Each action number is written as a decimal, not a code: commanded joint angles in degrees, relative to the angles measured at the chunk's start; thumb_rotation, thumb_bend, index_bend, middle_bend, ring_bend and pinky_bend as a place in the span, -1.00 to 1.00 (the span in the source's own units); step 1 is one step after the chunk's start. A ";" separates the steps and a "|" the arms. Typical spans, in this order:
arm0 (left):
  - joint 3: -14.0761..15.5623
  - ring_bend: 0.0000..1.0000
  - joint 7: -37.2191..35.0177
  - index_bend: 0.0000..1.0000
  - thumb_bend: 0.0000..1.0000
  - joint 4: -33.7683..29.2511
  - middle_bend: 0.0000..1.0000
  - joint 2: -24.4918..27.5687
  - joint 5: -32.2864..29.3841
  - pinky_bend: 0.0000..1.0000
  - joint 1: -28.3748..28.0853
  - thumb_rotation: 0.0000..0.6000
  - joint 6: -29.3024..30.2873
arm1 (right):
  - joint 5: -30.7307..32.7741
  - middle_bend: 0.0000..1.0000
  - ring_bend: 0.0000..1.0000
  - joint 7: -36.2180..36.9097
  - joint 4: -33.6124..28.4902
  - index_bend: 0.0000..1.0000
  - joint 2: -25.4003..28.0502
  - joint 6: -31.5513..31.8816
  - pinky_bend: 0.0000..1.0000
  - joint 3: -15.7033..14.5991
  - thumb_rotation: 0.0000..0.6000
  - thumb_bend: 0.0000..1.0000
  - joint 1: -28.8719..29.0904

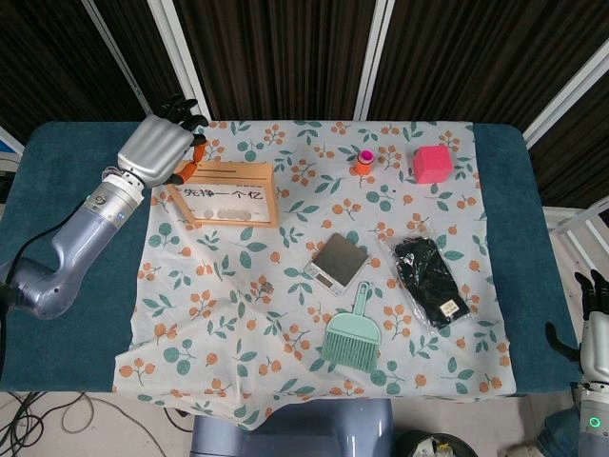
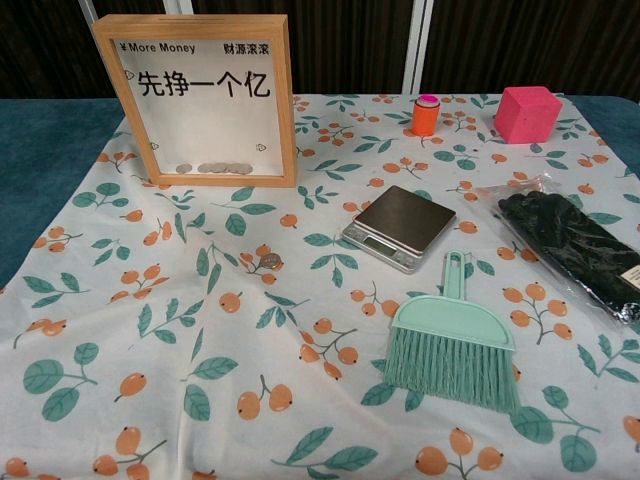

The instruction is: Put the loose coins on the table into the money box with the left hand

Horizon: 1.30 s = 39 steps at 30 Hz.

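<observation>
At the far left of the table: the silver robot left hand (image 1: 157, 145) with black fingers is hovering over the top left corner of the wooden-framed money box (image 2: 204, 100); its fingers are pointing toward the back of the table, past the box.
Left hand's hold: whether it is pinching a coin cannot be told; the fingertips are too small and dark in the head view, and the chest view is not showing the hand.
Right hand: the right hand (image 1: 592, 328) is hanging low at the right edge of the head view, off the table; its dark fingers are pointing up, apart, with nothing in them.
Money box: it is standing upright on the leaf-and-orange patterned white cloth (image 2: 200, 340), its clear front printed with "More Money" and black characters; several coins are lying along its bottom inside.
Loose coin: one small silver coin (image 2: 269, 261) is lying on the cloth, well in front of the box and left of the flat silver digital scale (image 2: 398, 226).
Other things: a mint green hand brush (image 2: 452, 345) is lying near the scale, a black bundle in a clear bag (image 2: 575, 245) to its right; a small orange bottle with a pink cap (image 2: 426, 115) and a pink cube (image 2: 527, 113) are standing at the back.
</observation>
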 commanded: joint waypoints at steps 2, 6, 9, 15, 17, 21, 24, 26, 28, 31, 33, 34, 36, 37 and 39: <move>1.12 -1.00 4.66 0.54 0.11 0.71 -0.62 0.22 -6.71 -1.00 -3.17 1.00 -3.45 | 0.27 -0.95 -0.90 0.14 -0.02 -0.77 0.00 -0.14 -1.00 0.02 1.00 -0.21 -0.04; 3.50 -1.00 10.38 0.54 0.12 1.18 -0.65 0.84 -15.98 -1.00 -6.97 1.00 -5.94 | 0.33 -0.95 -0.90 0.19 0.07 -0.77 -0.02 0.04 -1.00 0.20 1.00 -0.21 -0.03; 7.21 -1.00 16.06 0.54 0.12 2.26 -0.67 0.82 -24.78 -1.00 -11.39 1.00 -7.55 | 0.38 -0.95 -0.90 0.08 0.05 -0.77 -0.06 0.09 -1.00 0.16 1.00 -0.21 -0.07; 13.44 -1.00 22.88 0.55 0.12 3.50 -0.68 -1.00 -37.39 -1.00 -18.64 1.00 -6.78 | 0.16 -0.95 -0.90 -0.20 0.19 -0.77 -0.26 0.52 -1.00 0.20 1.00 -0.21 -0.10; 14.60 -1.00 23.82 0.55 0.12 3.67 -0.68 -1.72 -39.18 -1.00 -19.85 1.00 -6.04 | 0.18 -0.95 -0.90 -0.28 0.17 -0.77 -0.31 0.59 -1.00 0.26 1.00 -0.21 -0.08; 15.69 -1.00 24.27 0.55 0.12 3.88 -0.68 -2.68 -40.66 -1.00 -20.83 1.00 -4.87 | 0.13 -0.95 -0.90 -0.22 0.23 -0.77 -0.43 0.68 -1.00 0.26 1.00 -0.21 -0.11; 15.95 -1.00 24.03 0.54 0.13 4.08 -0.68 -3.29 -40.94 -1.00 -21.00 1.00 -3.86 | 0.07 -0.95 -0.90 -0.18 0.25 -0.77 -0.40 0.72 -1.00 0.28 1.00 -0.21 -0.12; 15.81 -1.00 23.53 0.54 0.13 4.16 -0.67 -3.61 -40.82 -1.00 -20.82 1.00 -3.21 | 0.14 -0.95 -0.90 -0.12 0.24 -0.77 -0.38 0.69 -1.00 0.30 1.00 -0.21 -0.14; 15.62 -1.00 23.04 0.54 0.13 4.25 -0.67 -3.88 -40.60 -1.00 -20.59 1.00 -2.71 | 0.13 -0.95 -0.90 -0.08 0.25 -0.77 -0.38 0.71 -1.00 0.32 1.00 -0.21 -0.15; 15.16 -1.00 21.91 0.53 0.13 4.40 -0.67 -4.30 -39.89 -1.00 -19.95 1.00 -2.07 | 0.27 -0.95 -0.90 -0.03 0.20 -0.77 -0.32 0.76 -1.00 0.37 1.00 -0.21 -0.22; 14.76 -1.00 20.84 0.52 0.13 4.79 -0.67 -4.79 -38.95 -1.00 -19.31 1.00 -1.95 | 0.42 -0.95 -0.90 0.08 0.08 -0.77 -0.30 0.99 -1.00 0.54 1.00 -0.21 -0.31; 14.67 -1.00 20.51 0.51 0.13 4.99 -0.67 -4.95 -38.58 -1.00 -19.09 1.00 -2.01 | 0.45 -0.95 -0.90 0.07 0.07 -0.77 -0.28 1.08 -1.00 0.59 1.00 -0.21 -0.34; 14.52 -1.00 19.91 0.51 0.12 5.39 -0.67 -5.30 -37.91 -1.00 -18.71 1.00 -2.25 | 0.57 -0.95 -0.90 0.08 0.00 -0.77 -0.26 1.11 -1.00 0.62 1.00 -0.21 -0.39; 14.42 -1.00 19.56 0.51 0.12 5.52 -0.67 -5.46 -37.67 -1.00 -18.55 1.00 -2.52 | 0.57 -0.95 -0.90 0.06 -0.05 -0.77 -0.26 1.08 -1.00 0.59 1.00 -0.21 -0.39; 14.15 -1.00 18.77 0.50 0.08 5.97 -0.67 -5.75 -37.07 -1.00 -18.24 1.00 -3.07 | 0.47 -0.95 -0.90 -0.03 -0.08 -0.77 -0.26 0.98 -1.00 0.51 1.00 -0.21 -0.35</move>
